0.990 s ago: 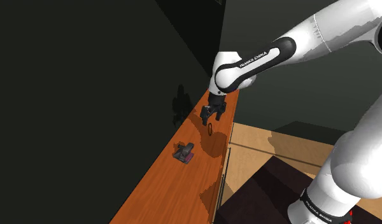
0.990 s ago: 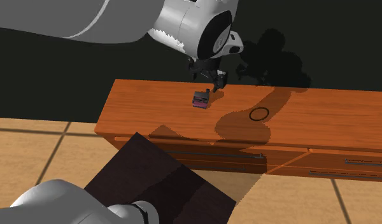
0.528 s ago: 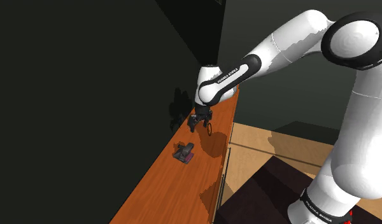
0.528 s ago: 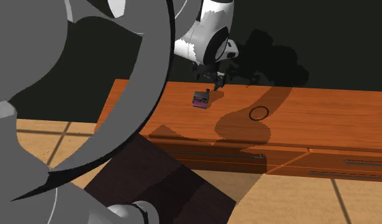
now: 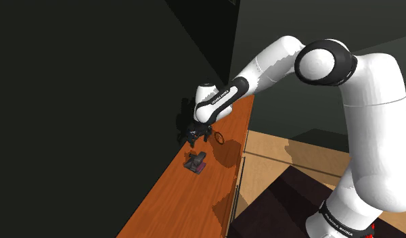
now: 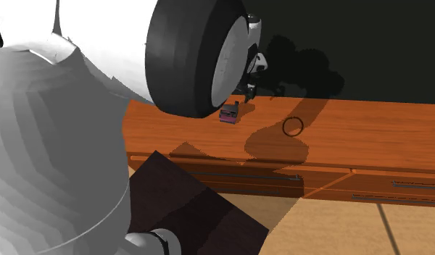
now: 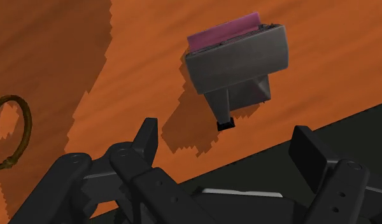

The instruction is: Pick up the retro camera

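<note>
Gripper [image 7: 228,141]: black fingers spread wide, with nothing between them and nothing held.
Retro camera [image 7: 237,60]: grey body with a pink face. It rests on the wooden top just beyond the fingertips, roughly in line with the gap and clear of both.
Ring [image 7: 8,130]: thin dark hoop standing tilted on its edge on the wood, well out to the side of one finger.
Sideboard [image 6: 368,148]: orange wood with drawer fronts and long handles.

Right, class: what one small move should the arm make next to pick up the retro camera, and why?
Probably lower the open pincer toward the retro camera until its fingers straddle the grey body. The fingers stand apart and touch nothing; the camera lies ahead of the fingertips on the wooden top.
</note>
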